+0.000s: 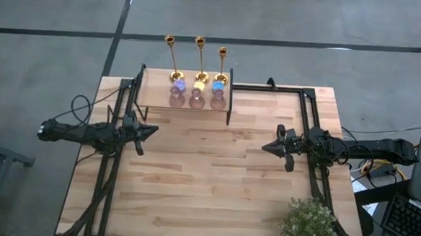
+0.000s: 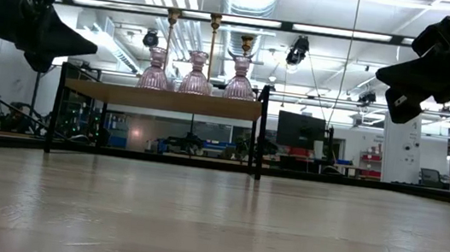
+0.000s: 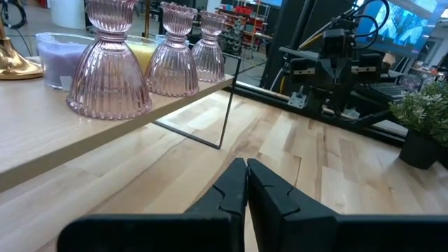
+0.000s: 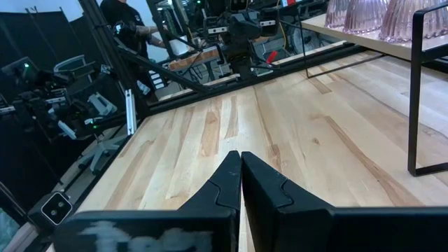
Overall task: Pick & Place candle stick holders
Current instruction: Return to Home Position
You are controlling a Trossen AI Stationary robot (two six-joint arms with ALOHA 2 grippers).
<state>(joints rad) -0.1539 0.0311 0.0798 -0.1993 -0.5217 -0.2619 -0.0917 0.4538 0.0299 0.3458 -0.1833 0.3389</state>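
You see all 3 gold candlesticks [image 1: 199, 59] standing at the far edge of the shelf [image 1: 154, 87], behind 3 pink glass holders [image 1: 196, 101]. Your left claw [image 1: 154, 130] and right claw [image 1: 264, 147] hang pressed together, empty; placing looks finished.

three shiny gold metal candlesticks [image 1: 200, 60] with thin stems, flared round bases and small top cups stand upright in a row along the wooden shelf's [image 1: 154, 95] far edge, the right candlestick [image 1: 222, 66] shortest.
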